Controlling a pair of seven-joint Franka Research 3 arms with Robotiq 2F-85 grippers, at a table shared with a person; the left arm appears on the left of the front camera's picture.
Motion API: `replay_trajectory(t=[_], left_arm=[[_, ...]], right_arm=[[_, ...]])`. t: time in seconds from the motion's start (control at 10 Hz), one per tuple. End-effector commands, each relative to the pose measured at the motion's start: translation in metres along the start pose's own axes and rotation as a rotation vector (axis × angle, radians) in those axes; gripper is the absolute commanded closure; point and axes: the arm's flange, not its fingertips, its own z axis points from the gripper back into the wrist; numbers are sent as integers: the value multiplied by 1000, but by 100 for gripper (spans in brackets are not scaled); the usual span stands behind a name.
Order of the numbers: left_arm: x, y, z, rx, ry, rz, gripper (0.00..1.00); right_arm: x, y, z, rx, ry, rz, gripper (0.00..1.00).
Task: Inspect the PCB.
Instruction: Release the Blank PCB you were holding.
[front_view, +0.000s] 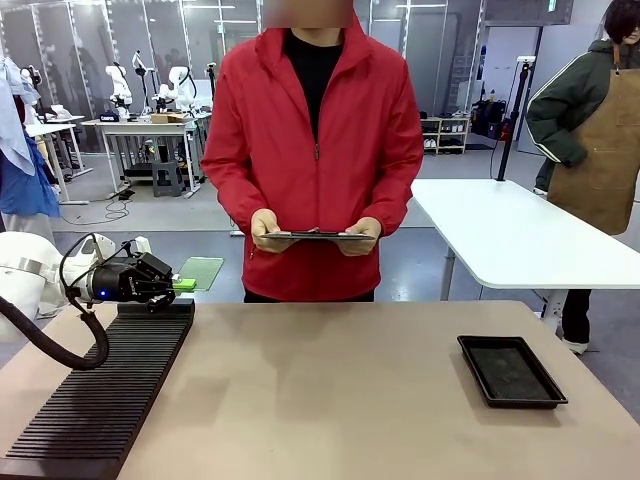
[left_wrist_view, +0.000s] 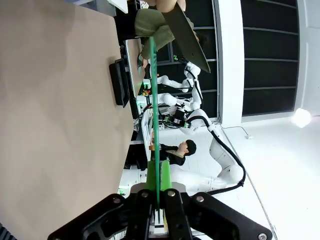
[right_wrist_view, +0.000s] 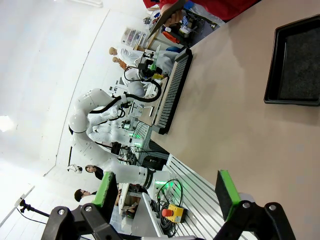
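Table (front_view: 330, 400) middle is free between the ribbed black rack (front_view: 100, 395) on the left and the black tray (front_view: 511, 371) on the right. Left gripper (front_view: 182, 285) with the PCB (front_view: 202, 271) hangs over the rack's far end; person (front_view: 315, 140) blocks the far edge

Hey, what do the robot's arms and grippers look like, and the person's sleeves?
The left arm is white with a looping black cable; the left gripper is black with a small blue light. The right gripper is black with green pads. The person wears red jacket sleeves.
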Motion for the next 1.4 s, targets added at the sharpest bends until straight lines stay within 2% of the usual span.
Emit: replay_trajectory(t=[0.0, 1.3], left_arm=[[-1, 0, -1, -2, 2, 1, 97], [-1, 0, -1, -2, 2, 1, 97]], right_arm=[[0, 1, 1, 2, -5, -1, 0], [0, 1, 1, 2, -5, -1, 0]])
